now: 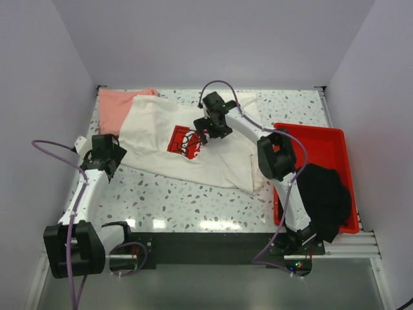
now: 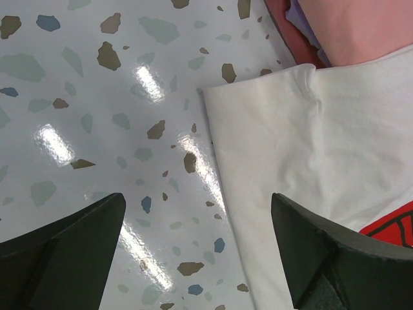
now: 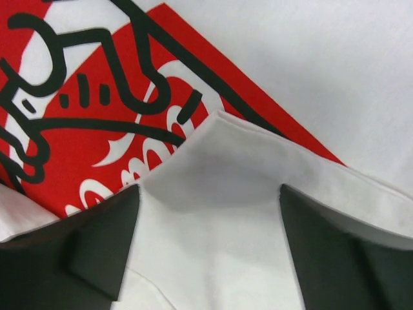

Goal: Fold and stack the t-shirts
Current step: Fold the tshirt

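Top external view: cream-white t-shirt (image 1: 155,129) spread on tabletop (image 1: 181,200) centre, overlapping salmon-pink t-shirt (image 1: 116,106) at far left.
Right pincer (image 3: 206,213): spread, straddling a raised white fold beside the red print (image 3: 84,129).
Left pincer (image 2: 197,219): spread above the shirt's left edge.

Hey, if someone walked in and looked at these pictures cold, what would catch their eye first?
First the cream-white t-shirt spread across the middle of the speckled table, its red square print just beside the right claw, which stands open over a raised fold of the shirt. Next the red tray at the right edge, a black cloth heaped on its near end, and a salmon-pink t-shirt at the far left corner.
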